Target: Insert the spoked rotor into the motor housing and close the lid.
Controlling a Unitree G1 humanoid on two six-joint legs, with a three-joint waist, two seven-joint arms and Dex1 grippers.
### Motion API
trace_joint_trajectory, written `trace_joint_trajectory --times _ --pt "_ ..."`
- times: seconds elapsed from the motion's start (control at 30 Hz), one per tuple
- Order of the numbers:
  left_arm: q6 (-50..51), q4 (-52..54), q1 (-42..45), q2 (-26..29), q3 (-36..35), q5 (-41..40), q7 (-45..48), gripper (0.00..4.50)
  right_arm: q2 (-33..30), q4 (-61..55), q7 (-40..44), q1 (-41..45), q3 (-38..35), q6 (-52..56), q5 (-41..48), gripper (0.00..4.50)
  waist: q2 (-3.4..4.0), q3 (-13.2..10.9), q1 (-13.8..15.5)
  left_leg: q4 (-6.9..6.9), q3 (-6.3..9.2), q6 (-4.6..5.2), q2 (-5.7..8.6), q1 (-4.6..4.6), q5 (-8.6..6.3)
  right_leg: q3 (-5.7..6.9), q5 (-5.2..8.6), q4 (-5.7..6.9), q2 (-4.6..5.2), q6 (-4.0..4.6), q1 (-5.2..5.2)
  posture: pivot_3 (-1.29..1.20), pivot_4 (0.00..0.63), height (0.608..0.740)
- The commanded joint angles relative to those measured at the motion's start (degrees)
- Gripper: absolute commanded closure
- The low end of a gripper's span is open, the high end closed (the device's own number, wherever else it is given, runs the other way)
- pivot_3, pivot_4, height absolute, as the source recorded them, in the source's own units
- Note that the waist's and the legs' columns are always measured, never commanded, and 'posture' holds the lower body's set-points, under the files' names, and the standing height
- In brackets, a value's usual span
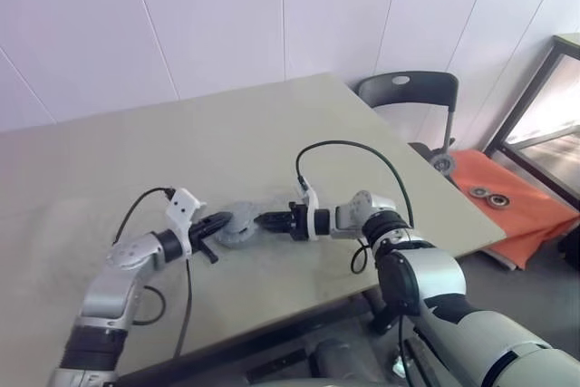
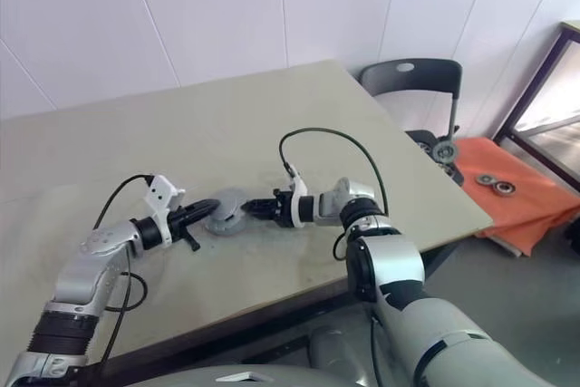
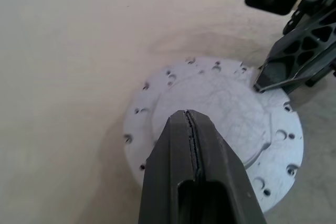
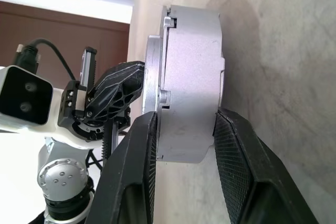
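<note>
Currently right gripper (image 4: pixel 184 145) is clamping the motor housing (image 4: pixel 191 77) with the lid (image 3: pixel 220 114) on it, sitting at its 3 o'clock on the table (image 1: pixel 272 124). Left gripper (image 3: pixel 191 129), fingers together, is pressing the lid face. Rotor and windings are hidden inside.

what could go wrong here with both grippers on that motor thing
1. The right gripper clamps the closed motor housing only near its edge; it could slip or tip on the table.
2. The lid shows a small step at the seam in the right wrist view; it may not be fully seated.
3. The shut left gripper pressing on the lid could push the assembly sideways.
</note>
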State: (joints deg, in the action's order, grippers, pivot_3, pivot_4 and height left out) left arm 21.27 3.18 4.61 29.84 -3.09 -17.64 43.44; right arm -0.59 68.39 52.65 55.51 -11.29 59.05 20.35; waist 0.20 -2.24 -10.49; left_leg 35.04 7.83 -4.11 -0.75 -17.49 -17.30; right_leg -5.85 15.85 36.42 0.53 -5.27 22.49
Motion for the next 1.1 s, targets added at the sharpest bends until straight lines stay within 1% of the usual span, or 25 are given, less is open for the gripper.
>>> trace_joint_trajectory --times 0.03,0.07,0.1,0.17,0.43,0.57,0.87,0.93,1.1 --pt "1.14 2.50 -0.38 1.50 -2.31 -1.20 -0.23 4.50 2.01 1.05 -1.59 -0.21 0.96 -3.33 -1.55 3.25 -0.09 -0.04 0.00 0.00 0.01 0.00 0.00 0.00 0.00 0.00 0.00 0.00 0.00 0.00 0.01 0.00 0.000 0.740" --pt "1.30 2.70 -0.53 1.68 -2.54 -1.37 -0.33 4.50 2.06 1.29 -1.79 -0.17 1.11 -3.02 -1.74 3.25 -0.11 -0.04 0.00 0.00 0.02 0.00 0.00 0.01 0.00 0.00 0.00 0.00 0.00 0.00 0.05 0.00 0.000 0.740" --pt "1.46 2.86 -0.75 1.83 -2.78 -1.53 -0.45 4.50 2.12 2.08 -4.33 -0.25 0.60 -2.58 -1.86 3.25 -0.11 -0.05 -0.01 0.00 0.02 0.00 0.00 0.01 0.00 0.00 0.00 0.00 0.00 0.00 0.05 0.00 0.000 0.740" --pt "1.73 3.26 -1.25 2.08 -3.11 -1.72 -0.57 4.50 2.42 2.90 -6.28 -0.53 -0.39 -2.31 -1.51 3.25 -0.12 -0.04 -0.01 -0.02 0.02 0.00 0.00 0.00 0.00 0.00 -0.01 0.00 0.00 0.01 0.04 0.00 0.000 0.740" --pt "2.60 4.41 -2.51 2.17 -3.40 -1.90 -0.99 4.50 3.04 2.27 -8.25 -0.96 -1.57 -4.60 -1.50 3.25 -0.11 -0.07 -0.05 -0.10 0.02 0.00 -0.04 0.01 -0.01 0.04 -0.04 0.00 -0.02 0.07 0.05 0.00 0.000 0.740" --pt "2.60 4.27 -2.52 1.93 -3.04 -1.76 -1.26 4.50 3.09 2.30 -11.30 -1.38 -2.56 -6.69 -1.69 3.25 -0.04 -0.12 -0.06 -0.09 0.02 -0.01 -0.04 0.03 -0.01 0.05 -0.04 -0.01 -0.02 0.07 0.08 0.00 0.000 0.740" --pt "2.83 4.19 -2.31 1.81 -2.73 -1.76 -1.33 4.50 3.41 2.20 -12.01 -1.67 -3.19 -8.11 -1.11 3.25 0.06 -0.19 -0.05 -0.02 0.04 -0.02 -0.04 0.09 -0.01 0.13 -0.03 -0.19 0.01 0.08 0.19 0.00 0.000 0.740" --pt "2.86 4.19 -2.33 1.84 -2.74 -1.75 -1.31 4.50 3.43 2.32 -11.57 -1.62 -2.76 -8.02 -1.46 3.25 0.07 -0.19 -0.05 -0.02 0.05 -0.02 -0.04 0.09 -0.01 0.13 -0.03 -0.19 0.01 0.07 0.21 0.00 0.000 0.740" --pt "2.85 4.10 -2.24 1.71 -2.60 -1.66 -1.43 4.50 3.43 2.92 -9.54 -1.87 2.98 -7.02 -5.72 3.25 0.11 -0.20 -0.05 -0.03 0.05 -0.02 -0.04 0.11 -0.01 0.13 -0.03 -0.19 0.01 0.07 0.22 0.00 0.000 0.740"
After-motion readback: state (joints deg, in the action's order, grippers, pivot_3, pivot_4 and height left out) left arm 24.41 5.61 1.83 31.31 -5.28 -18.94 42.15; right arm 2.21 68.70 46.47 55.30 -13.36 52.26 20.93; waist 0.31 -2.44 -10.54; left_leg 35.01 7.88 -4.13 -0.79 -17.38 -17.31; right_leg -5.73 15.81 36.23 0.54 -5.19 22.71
